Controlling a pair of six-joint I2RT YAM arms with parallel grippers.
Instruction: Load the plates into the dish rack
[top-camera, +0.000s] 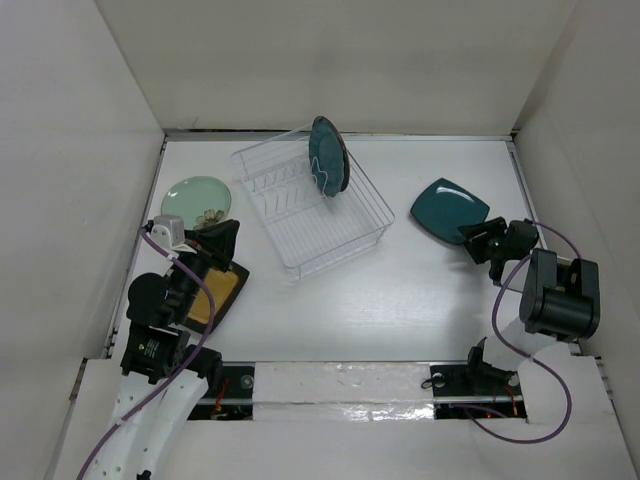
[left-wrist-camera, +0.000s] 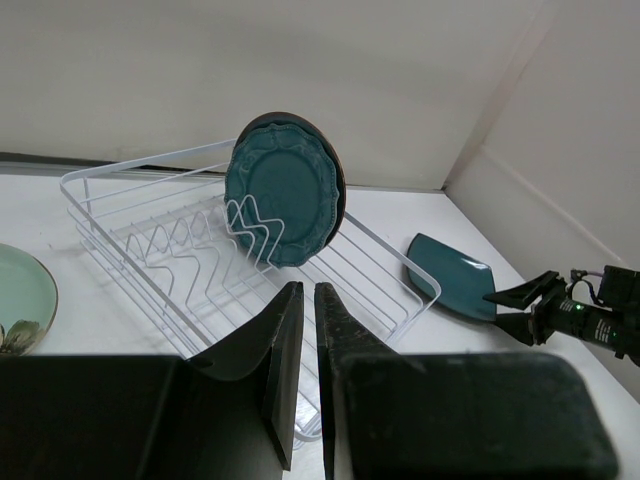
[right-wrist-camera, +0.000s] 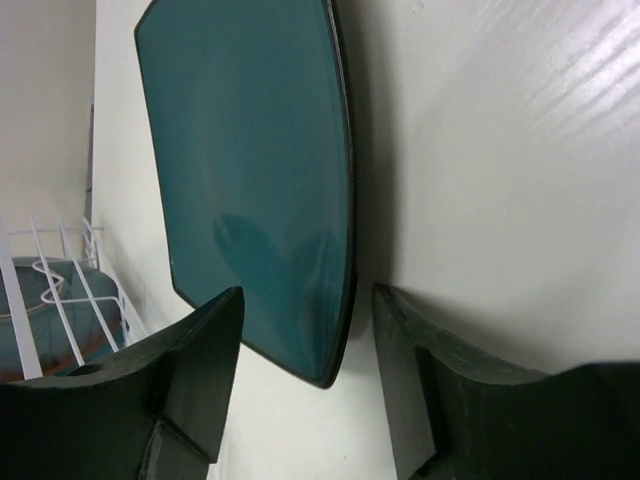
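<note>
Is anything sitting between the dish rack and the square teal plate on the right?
No. In the top view, only bare white table separates the dish rack from the square teal plate; the left wrist view agrees.

Robotics lab test cell: plain white panel walls (top-camera: 300, 60) enclose a white tabletop (top-camera: 400, 310) carrying 2 bolted, cabled robot arms (top-camera: 160, 325).
</note>
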